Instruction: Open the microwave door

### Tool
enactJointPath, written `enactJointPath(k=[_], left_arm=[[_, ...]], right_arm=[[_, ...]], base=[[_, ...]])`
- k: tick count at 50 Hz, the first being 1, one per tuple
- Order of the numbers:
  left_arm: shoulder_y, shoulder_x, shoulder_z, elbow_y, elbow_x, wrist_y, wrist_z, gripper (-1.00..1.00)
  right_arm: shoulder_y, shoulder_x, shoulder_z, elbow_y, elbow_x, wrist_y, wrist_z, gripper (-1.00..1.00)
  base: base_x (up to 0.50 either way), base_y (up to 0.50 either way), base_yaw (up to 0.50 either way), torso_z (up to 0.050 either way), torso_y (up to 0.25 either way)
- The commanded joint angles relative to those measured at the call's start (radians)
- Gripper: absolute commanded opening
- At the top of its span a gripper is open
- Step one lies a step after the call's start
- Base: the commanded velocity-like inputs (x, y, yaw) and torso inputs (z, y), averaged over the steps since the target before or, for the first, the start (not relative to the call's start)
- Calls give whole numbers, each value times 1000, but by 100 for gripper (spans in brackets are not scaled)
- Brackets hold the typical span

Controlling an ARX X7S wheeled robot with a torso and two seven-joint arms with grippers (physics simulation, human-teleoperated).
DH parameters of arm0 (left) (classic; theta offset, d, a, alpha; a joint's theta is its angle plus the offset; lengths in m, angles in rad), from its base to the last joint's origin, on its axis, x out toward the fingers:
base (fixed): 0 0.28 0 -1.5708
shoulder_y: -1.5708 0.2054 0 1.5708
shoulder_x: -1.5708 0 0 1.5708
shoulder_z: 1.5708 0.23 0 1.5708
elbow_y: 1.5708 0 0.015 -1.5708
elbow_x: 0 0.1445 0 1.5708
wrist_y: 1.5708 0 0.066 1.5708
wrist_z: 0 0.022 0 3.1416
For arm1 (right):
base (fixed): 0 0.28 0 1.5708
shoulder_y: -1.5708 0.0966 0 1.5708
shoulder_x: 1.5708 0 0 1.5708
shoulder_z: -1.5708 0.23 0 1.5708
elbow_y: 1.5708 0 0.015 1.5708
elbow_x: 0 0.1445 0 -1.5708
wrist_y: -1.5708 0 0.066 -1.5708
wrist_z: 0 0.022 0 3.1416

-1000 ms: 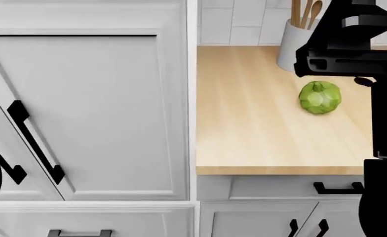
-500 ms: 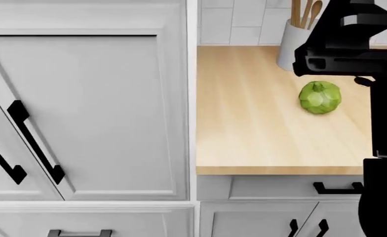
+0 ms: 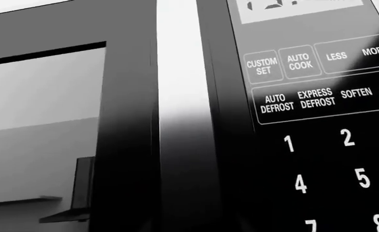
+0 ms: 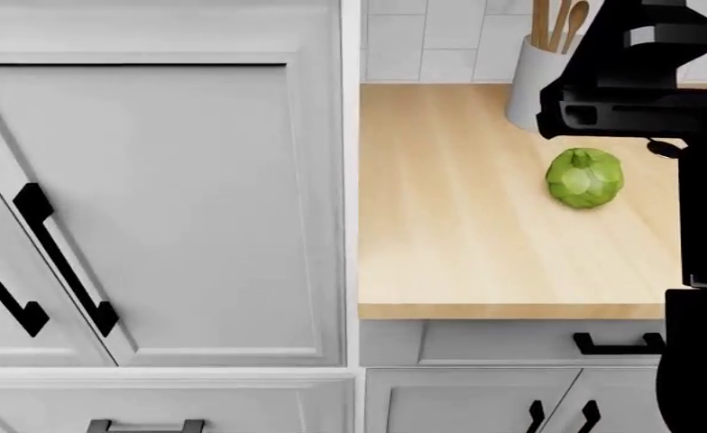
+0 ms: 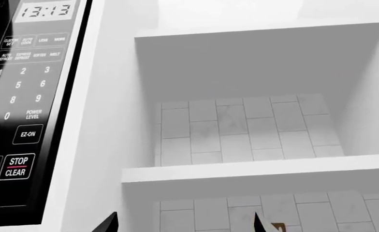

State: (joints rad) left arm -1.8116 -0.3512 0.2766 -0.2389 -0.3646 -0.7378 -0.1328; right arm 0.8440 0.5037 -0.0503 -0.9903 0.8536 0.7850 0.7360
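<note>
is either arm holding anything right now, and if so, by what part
The right tool holds nothing: its two dark fingertips stand apart with only white tiled wall between them. The left tool is out of view; its camera shows the black microwave's silver vertical handle and keypad close up.

Wooden countertop [image 4: 474, 225] carries green artichoke [image 4: 584, 178] and white utensil crock [image 4: 532, 77].

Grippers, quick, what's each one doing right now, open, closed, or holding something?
Left gripper: not in view; its wrist camera shows the microwave door handle and keypad.
Right gripper: open, fingers spread, holding nothing.
</note>
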Motion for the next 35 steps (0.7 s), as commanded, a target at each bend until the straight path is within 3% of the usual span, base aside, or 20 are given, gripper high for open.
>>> enactJointPath(k=[1,20,29,35], left_arm=[[-8,-4,-20,42,-22,-19,-12,-100],[-8,-81,-164,451,-222,-316,-59,-100],[-78,-65,-277,569,-352,-491,-110,-100],[-81,-63,-305,603,-386,-525,-121,-100]], right_arm=[[4,6,-10,1,6,-7,11,100],[37,17,-22,0,36,0,39,100],[48,23,-28,-7,52,3,55,100],[47,27,-35,-6,52,-3,59,100]], base=[[0,0,0,0,0],[0,0,0,0,2],[0,-1,-2,2,5],[-2,-2,-2,0,5]])
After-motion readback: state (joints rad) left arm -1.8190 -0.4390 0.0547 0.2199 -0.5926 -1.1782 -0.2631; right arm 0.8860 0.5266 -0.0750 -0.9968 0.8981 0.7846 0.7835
